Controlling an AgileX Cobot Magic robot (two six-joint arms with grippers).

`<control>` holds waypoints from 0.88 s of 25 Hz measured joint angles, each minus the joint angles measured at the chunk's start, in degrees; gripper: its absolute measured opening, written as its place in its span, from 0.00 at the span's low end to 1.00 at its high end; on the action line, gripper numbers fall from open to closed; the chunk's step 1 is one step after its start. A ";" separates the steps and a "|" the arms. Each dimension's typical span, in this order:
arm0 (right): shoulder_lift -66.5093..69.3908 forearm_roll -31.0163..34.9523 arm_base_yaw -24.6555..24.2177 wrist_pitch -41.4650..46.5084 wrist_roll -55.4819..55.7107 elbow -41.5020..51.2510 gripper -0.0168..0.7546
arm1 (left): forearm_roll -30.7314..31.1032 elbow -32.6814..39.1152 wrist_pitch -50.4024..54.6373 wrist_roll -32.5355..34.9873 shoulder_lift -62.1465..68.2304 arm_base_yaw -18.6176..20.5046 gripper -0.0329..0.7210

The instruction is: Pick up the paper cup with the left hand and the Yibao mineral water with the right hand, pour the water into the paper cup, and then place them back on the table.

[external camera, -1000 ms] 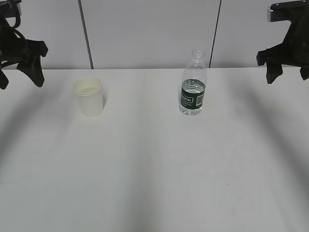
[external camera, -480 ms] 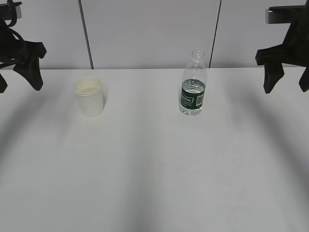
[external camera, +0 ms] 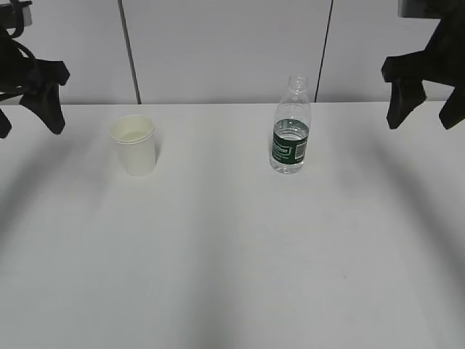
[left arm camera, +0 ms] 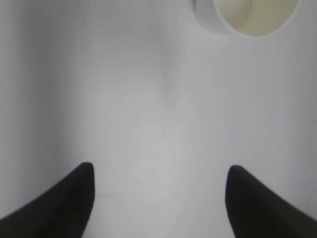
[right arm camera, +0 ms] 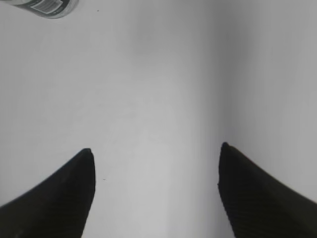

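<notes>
One paper cup and one water bottle, upright, well apart on matte white table. Left hand and right hand: both spread wide, empty, raised at table's far corners. Cup tapered, rolled rim; bottle clear, ribbed, uncapped, green-labelled.

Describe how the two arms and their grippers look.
Both are black. The left gripper ends in pointed, tapering fingers, with a black cable looped above it. The right gripper has the same dark pointed fingers, under a silver-grey block.
</notes>
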 joint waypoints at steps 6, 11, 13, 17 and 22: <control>-1.90 1.49 0.00 0.11 -0.12 0.00 0.76 | -0.17 0.08 0.17 0.04 -3.33 0.00 0.70; -7.08 1.71 0.00 0.21 -0.46 3.38 0.76 | -0.18 3.84 0.43 0.04 -7.97 0.00 0.70; -9.91 1.78 0.00 0.21 -0.54 5.61 0.76 | -0.04 5.87 0.43 0.04 -9.72 0.00 0.70; -14.41 1.78 0.00 0.42 -0.67 9.30 0.76 | 1.21 10.19 0.45 0.04 -13.19 0.00 0.70; -23.50 1.34 0.09 0.51 -0.77 16.83 0.76 | 2.44 17.51 0.50 0.04 -18.17 0.00 0.70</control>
